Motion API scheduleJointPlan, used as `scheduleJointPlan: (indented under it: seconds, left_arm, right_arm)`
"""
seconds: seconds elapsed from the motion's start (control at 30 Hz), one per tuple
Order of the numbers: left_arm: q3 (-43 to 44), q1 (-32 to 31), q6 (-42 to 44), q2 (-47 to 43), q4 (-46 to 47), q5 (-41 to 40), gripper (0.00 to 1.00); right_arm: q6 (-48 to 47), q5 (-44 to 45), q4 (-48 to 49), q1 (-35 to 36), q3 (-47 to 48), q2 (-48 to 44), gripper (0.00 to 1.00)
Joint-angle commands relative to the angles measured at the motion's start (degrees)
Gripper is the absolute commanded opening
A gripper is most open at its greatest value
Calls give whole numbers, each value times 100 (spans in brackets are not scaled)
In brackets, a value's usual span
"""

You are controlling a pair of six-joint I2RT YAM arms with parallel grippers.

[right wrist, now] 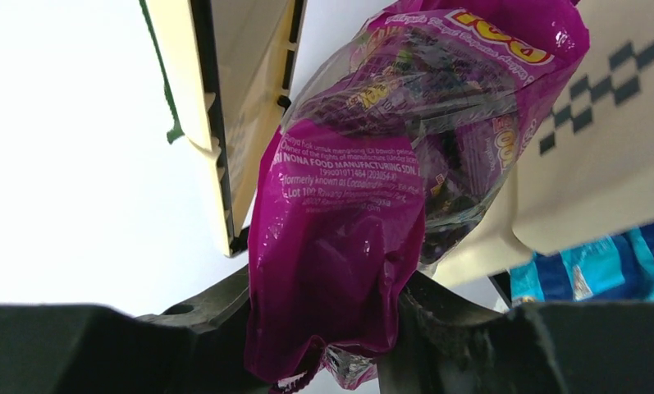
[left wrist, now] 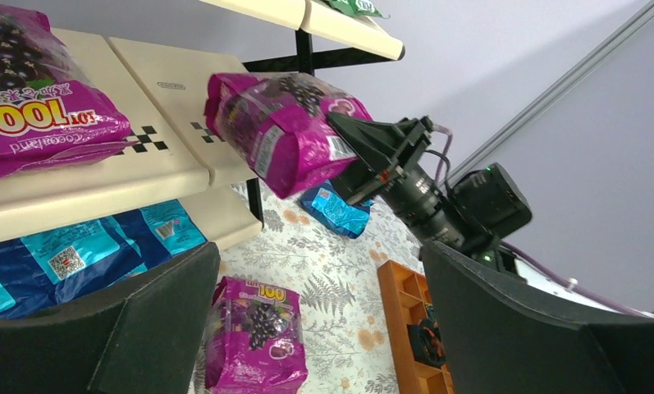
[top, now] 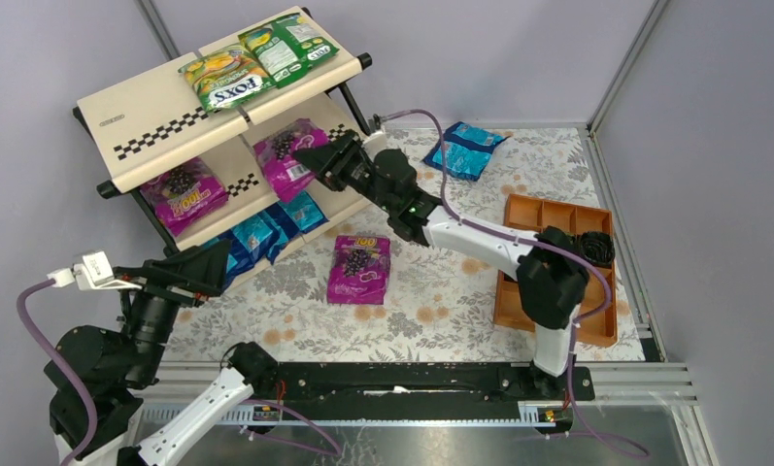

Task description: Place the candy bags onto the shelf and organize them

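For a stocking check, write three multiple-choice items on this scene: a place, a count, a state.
1. Where do the green bags lie? A) top tier B) bottom tier C) tabletop
2. How many magenta bags show from above? A) one B) three C) five
3. The right gripper is: A) open, empty B) shut on a magenta bag C) out of view
A: both lie on the top tier. B: one on the middle tier, one gripped, one on the table. B: it pinches the bag's end.

The right claw pinches a magenta candy bag beside the shelf.
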Motion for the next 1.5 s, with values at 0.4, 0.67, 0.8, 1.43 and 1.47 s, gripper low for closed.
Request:
scheduleJointPlan:
  seconds: [0.4,0.67,0.8,1.43,1.47]
  left_arm:
    - [273,-1,82,-99,75,160,99]
    - [236,-1,91,-150,73,135,99]
    - [183,-1,58,-120,71,166,99]
    - [49,-1,-90,-5,84,186,99]
    - [43,-1,-105,3,81,196,99]
  right_arm:
    - [-343,-90,376,133,3238,2414,43]
    - [-1287,-84,204,261,4258,3272,48]
    - [-1535,-184,-56,312,4895,3714,50]
    - [-2278,789,-2155,347,4377,2682,100]
    - [-2298,815,-2252,345,4374,2645,100]
